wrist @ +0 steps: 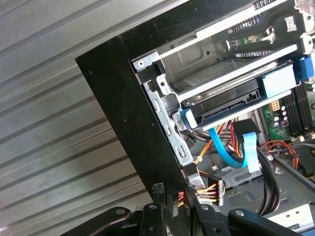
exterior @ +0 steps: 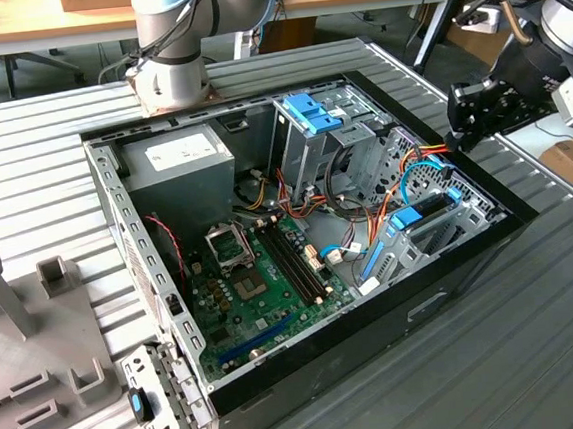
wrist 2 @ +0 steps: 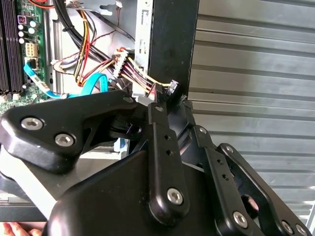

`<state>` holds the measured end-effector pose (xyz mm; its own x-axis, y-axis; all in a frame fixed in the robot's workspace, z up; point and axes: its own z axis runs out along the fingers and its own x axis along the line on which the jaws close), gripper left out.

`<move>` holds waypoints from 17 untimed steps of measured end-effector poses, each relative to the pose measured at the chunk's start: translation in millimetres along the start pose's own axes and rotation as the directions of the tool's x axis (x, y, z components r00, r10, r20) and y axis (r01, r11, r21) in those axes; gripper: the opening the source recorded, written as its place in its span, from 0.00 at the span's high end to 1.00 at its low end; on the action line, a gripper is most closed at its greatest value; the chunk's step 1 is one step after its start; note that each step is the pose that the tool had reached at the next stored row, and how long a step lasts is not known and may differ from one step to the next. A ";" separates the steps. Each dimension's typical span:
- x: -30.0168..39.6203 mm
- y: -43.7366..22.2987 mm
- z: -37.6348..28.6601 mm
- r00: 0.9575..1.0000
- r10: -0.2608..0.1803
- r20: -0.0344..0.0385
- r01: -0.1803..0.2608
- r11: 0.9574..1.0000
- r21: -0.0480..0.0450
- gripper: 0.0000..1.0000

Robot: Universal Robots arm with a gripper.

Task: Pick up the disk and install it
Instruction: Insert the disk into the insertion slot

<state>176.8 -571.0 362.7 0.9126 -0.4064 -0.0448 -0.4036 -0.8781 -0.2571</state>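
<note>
The disk lies flat in the drive cage at the case's corner on the exterior view's right, with blue rails along its edges. In the first wrist view the disk shows its dark edge between metal cage shelves, and a blue cable hangs just under it. My gripper hovers at the case's black rim, just outside that cage and apart from the disk. In both wrist views the fingers hold a small cable connector at the rim. My gripper is shut on the connector.
The open computer case lies on a ribbed metal table. Inside it are a grey power-supply box, a green motherboard, a cage with a blue latch and bundled wires. Grey fixtures stand at the exterior view's left. Someone's fingertips show in the second wrist view.
</note>
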 end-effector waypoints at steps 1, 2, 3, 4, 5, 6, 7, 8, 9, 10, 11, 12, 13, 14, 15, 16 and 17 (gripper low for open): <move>0.0 0.3 1.4 1.000 0.000 0.000 0.000 1.000 0.003 0.71; 0.1 0.5 2.0 1.000 0.000 0.000 0.000 1.000 0.003 0.71; 0.4 0.5 2.2 1.000 0.000 0.000 0.000 1.000 0.003 0.71; 1.0 0.2 2.5 1.000 0.000 0.000 0.000 1.000 0.003 0.71; 1.3 0.1 2.5 1.000 0.000 0.000 0.000 1.000 0.003 0.71; 1.3 0.1 2.6 1.000 0.000 0.000 0.000 1.000 0.003 0.71; 1.6 0.1 2.7 1.000 0.000 0.000 0.000 1.000 0.003 0.71; 1.6 0.1 2.8 1.000 0.000 0.000 0.000 1.000 0.003 0.71; 1.6 0.1 2.8 1.000 0.000 0.000 0.000 1.000 0.003 0.71; 1.6 0.1 2.9 1.000 0.000 0.000 0.000 1.000 0.003 0.71; 1.6 0.1 2.9 1.000 0.000 0.000 0.000 1.000 0.003 0.71; 1.6 0.0 3.0 1.000 0.000 0.000 0.000 1.000 0.003 0.71; 1.6 0.0 3.0 1.000 0.000 0.000 0.000 1.000 0.003 0.71; 1.6 0.0 2.9 1.000 0.000 0.000 0.000 1.000 0.003 0.79; 1.6 0.0 2.9 1.000 0.000 0.000 0.000 1.000 0.003 0.83; 1.6 0.0 2.9 1.000 0.000 0.000 0.000 1.000 0.003 0.83; 1.6 0.0 3.0 1.000 0.000 0.000 0.000 1.000 0.003 0.83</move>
<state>178.4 -570.9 359.8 0.9126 -0.4063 -0.0451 -0.4034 -0.8772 -0.2604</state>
